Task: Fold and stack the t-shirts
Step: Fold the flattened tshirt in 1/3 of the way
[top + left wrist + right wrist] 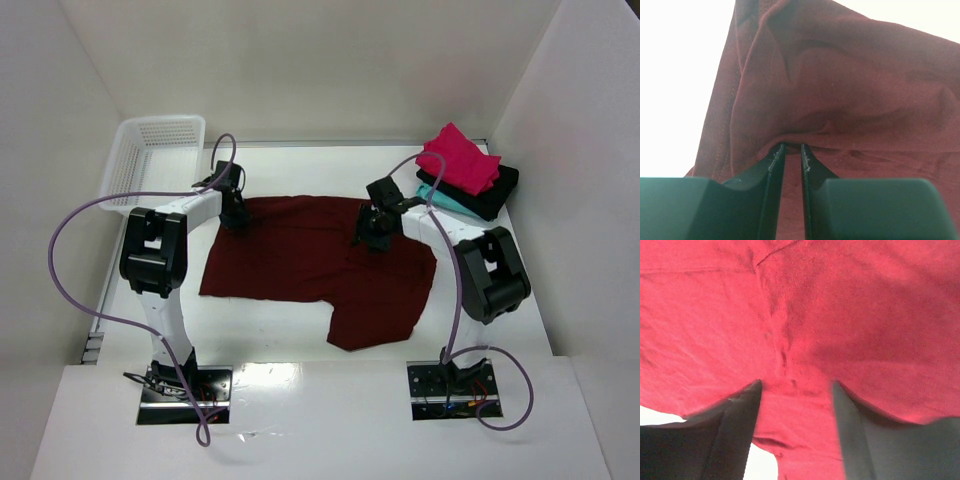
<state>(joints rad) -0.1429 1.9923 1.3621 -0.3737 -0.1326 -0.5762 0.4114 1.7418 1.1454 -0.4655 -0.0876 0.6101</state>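
Observation:
A large dark maroon t-shirt (300,255) lies spread on the white table. My left gripper (235,215) is at its far left corner. In the left wrist view the left gripper (793,146) is shut on a pinched fold of the maroon t-shirt (840,90), which rises like a tent from the fingertips. My right gripper (372,238) is just above the shirt's far right part. In the right wrist view the right gripper (796,382) is open, its fingers wide apart and moving just above the t-shirt (805,305), holding nothing. Folded pink-red (458,157), black (495,190) and teal (445,197) t-shirts are stacked at the back right.
A white lattice basket (150,155) stands at the back left corner. White walls close in the table on the left, back and right. Purple cables loop from both arms over the table's sides.

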